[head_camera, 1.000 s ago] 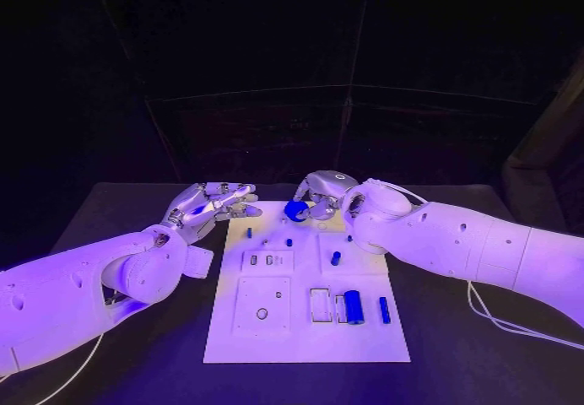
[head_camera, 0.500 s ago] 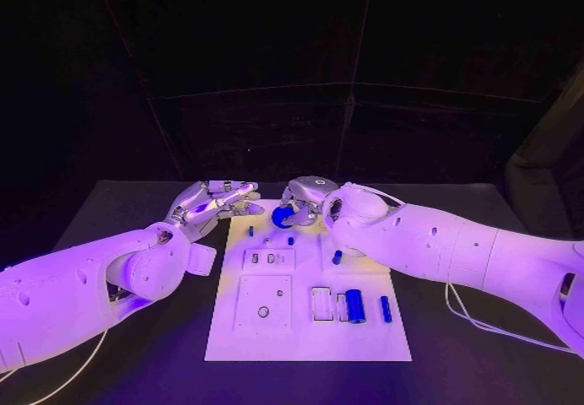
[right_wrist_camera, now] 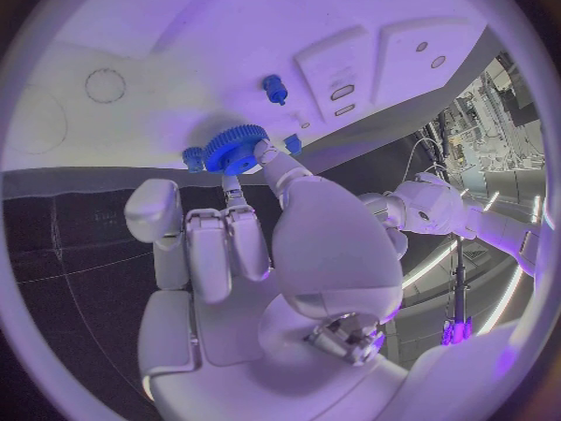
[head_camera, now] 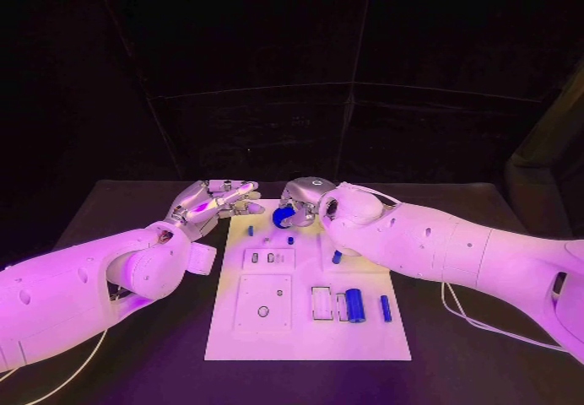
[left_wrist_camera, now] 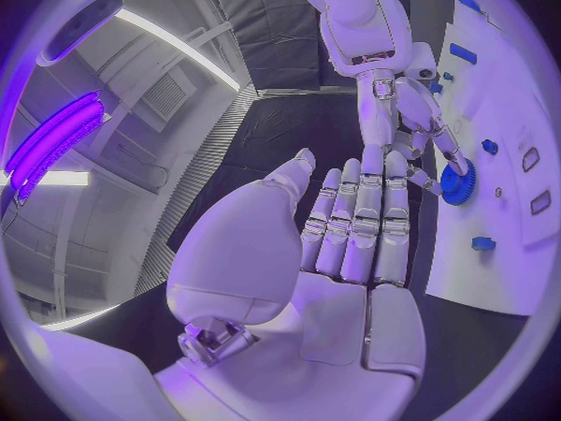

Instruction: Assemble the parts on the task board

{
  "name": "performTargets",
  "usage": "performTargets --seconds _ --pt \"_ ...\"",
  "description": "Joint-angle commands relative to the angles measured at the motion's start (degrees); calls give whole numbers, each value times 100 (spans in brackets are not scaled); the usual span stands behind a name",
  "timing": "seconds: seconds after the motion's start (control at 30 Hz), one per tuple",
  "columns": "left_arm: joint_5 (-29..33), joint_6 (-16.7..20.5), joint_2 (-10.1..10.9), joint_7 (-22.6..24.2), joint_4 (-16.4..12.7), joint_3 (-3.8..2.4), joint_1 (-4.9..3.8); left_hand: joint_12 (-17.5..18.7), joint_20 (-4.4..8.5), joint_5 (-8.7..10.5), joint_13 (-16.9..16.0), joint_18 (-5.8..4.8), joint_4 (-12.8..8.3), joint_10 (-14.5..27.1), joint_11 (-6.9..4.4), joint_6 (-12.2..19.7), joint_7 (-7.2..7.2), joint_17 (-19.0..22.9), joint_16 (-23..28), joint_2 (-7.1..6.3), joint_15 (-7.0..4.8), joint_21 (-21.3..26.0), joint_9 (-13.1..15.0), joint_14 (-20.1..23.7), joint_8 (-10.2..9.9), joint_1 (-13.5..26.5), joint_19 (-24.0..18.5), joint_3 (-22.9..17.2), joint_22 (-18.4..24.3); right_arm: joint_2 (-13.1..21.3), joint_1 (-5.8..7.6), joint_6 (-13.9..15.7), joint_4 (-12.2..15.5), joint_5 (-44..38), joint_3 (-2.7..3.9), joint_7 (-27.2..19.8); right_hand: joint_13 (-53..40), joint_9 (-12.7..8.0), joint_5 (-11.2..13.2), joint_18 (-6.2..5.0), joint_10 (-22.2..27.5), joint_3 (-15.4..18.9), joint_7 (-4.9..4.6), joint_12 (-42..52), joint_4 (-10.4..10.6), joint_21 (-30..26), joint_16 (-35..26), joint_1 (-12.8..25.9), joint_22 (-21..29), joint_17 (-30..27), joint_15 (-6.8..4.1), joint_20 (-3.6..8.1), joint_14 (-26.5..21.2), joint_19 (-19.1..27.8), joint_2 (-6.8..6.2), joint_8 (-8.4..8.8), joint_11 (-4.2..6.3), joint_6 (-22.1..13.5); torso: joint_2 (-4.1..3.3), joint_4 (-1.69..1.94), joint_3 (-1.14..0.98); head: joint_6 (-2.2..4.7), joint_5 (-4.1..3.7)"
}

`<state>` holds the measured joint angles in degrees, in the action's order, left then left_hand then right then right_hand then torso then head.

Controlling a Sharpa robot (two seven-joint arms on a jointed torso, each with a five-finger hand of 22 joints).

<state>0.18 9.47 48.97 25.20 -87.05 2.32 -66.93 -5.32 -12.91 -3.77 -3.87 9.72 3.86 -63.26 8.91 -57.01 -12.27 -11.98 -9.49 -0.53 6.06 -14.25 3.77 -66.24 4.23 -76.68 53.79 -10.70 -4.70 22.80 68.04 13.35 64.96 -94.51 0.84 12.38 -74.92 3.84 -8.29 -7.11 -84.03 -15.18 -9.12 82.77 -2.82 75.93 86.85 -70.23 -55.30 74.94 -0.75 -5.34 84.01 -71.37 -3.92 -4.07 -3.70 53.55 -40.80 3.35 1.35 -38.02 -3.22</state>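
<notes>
The white task board (head_camera: 305,329) lies in the middle of the black table. My right hand (head_camera: 305,197) hovers over the board's far end and pinches a blue gear (head_camera: 283,217) between its fingertips. The right wrist view shows the blue gear (right_wrist_camera: 237,148) close above the board (right_wrist_camera: 140,37), beside a small blue peg (right_wrist_camera: 275,89). My left hand (head_camera: 217,201) is just off the board's far left corner, fingers stretched out and holding nothing. In the left wrist view its fingers point toward the right hand (left_wrist_camera: 409,112) and the gear (left_wrist_camera: 458,182).
A blue cylinder (head_camera: 353,305) and a thin blue bar (head_camera: 385,309) lie on the board's near right. Small blue pegs (head_camera: 337,257) stand further up, near rectangular slots (head_camera: 320,304). Black table (head_camera: 487,354) surrounds the board.
My right hand has carried the blue gear a little to the left and lower over the board's far end. The left hand has stayed where it was.
</notes>
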Motion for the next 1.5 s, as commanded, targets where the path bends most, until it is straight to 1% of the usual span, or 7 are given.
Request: performTargets --seconds 0.03,0.3,0.53,0.67,0.9,1.2,1.5 --pt "15 -35 -4 12 -6 -5 -10 35 6 25 8 85 -39 47 11 43 -9 -9 39 7 14 33 -9 -40 -34 -34 52 7 6 -11 5 -19 -23 -141 0 257 -726 -35 14 45 -101 104 -48 -62 17 -13 29 40 16 675 75 -66 432 12 -116 72 -72 -281 2 5 1 0 -13" --pt "-1 -63 -3 -7 -3 -5 -10 50 8 27 8 87 -50 59 16 53 -18 -21 39 9 12 34 -9 -65 -38 -25 70 3 9 -9 4 1 -22 -68 0 271 -625 -59 102 35 -12 666 -110 -177 547 -21 59 184 49 753 145 -154 443 44 -250 95 -142 -1195 -1 -4 -3 4 4" --pt "-57 -65 7 -6 -7 -5 -10 52 8 27 8 87 -51 60 17 54 -19 -23 40 9 12 34 -8 -68 -39 -23 72 3 10 74 4 -94 44 41 0 253 -627 -42 -89 31 -3 1071 -115 -178 1145 -17 70 302 62 786 159 -164 446 54 -152 78 -152 -1031 5 0 -2 0 2" --pt "-65 -67 22 -5 -9 -5 -10 53 8 27 8 86 -52 61 17 55 -19 -23 41 9 12 35 -8 -67 -39 -22 72 3 10 249 4 514 165 349 0 17 -668 -19 -194 36 -34 1141 -118 -135 1271 2 83 257 33 821 161 -165 454 34 -111 45 -153 -778 2 -9 -7 1 11" --pt "-69 -86 44 -2 2 -5 -10 55 8 26 8 85 -55 61 17 54 -17 -24 46 13 13 37 -8 -66 -38 -22 72 -1 12 892 4 1215 608 1443 -4 -824 -645 14 -395 24 -16 1143 -98 -161 1193 -16 66 -36 99 775 146 -155 442 69 -20 -14 -135 -282 3 -32 -9 9 -6" --pt "-69 -66 57 17 22 -5 -9 51 3 26 2 80 -80 29 8 27 -6 -25 87 22 20 65 -1 -36 -24 -22 50 -20 28 1995 8 517 775 3028 -10 -1951 -570 17 -542 3 55 1082 -54 -254 739 -87 30 -674 228 706 107 -121 424 151 36 -44 -89 -111 -1 -88 -26 60 -39" --pt "-70 -69 20 27 51 -4 -8 51 0 26 0 79 -85 19 6 20 -3 -25 101 23 22 78 0 -28 -21 -17 35 -25 35 2395 -4 247 573 3530 -13 -2278 -553 5 -586 5 69 1123 -51 -276 617 -92 33 -781 232 722 99 -111 428 150 -11 -23 -83 -122 -18 -114 -58 94 -120"
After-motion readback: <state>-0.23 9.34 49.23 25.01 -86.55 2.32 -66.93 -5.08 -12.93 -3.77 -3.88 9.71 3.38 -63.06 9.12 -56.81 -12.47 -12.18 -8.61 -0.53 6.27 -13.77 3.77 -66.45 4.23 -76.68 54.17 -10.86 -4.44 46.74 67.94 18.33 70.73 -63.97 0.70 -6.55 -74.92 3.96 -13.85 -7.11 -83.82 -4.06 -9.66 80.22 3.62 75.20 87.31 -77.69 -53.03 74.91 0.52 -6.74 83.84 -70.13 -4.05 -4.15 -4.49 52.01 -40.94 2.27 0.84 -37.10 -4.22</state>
